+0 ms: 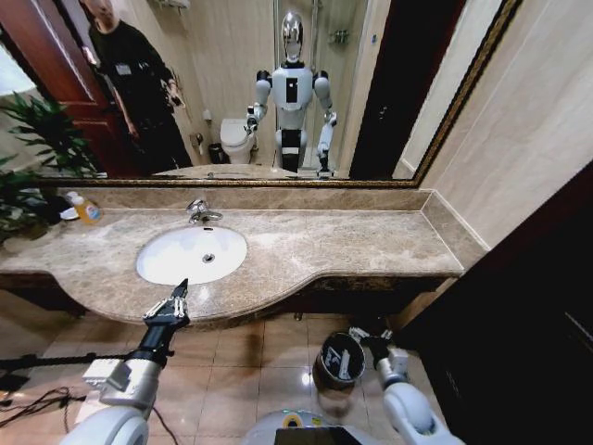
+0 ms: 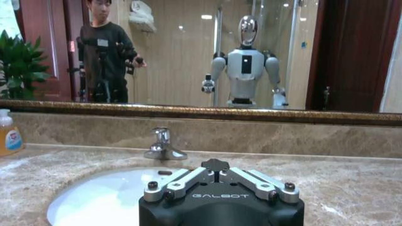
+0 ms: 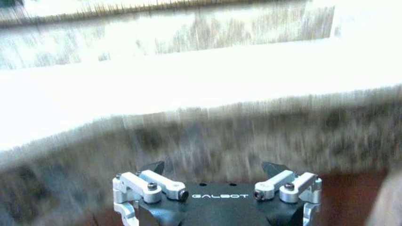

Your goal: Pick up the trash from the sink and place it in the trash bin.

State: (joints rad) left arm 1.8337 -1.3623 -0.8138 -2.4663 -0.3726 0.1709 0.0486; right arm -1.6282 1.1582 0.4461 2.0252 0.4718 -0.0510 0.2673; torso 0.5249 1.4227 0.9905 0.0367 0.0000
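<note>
Below you, the left gripper [image 1: 178, 298] hangs with jaws clenched over the surface's [image 1: 306, 246] front edge beside the sink [image 1: 192, 254]; the right gripper [image 1: 363, 336], jaws spread, hovers by the trash bin [image 1: 338, 362], white trash [image 1: 344, 363] inside; faucet [image 1: 201, 212] and orange bottle [image 1: 87, 209] stand behind.

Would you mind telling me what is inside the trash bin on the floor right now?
In the head view, the trash bin holds a pale, elongated item, likely a small tube; its type is unclear. The right hand sits at the rim, and anything deeper down is hidden by the dark walls.
</note>
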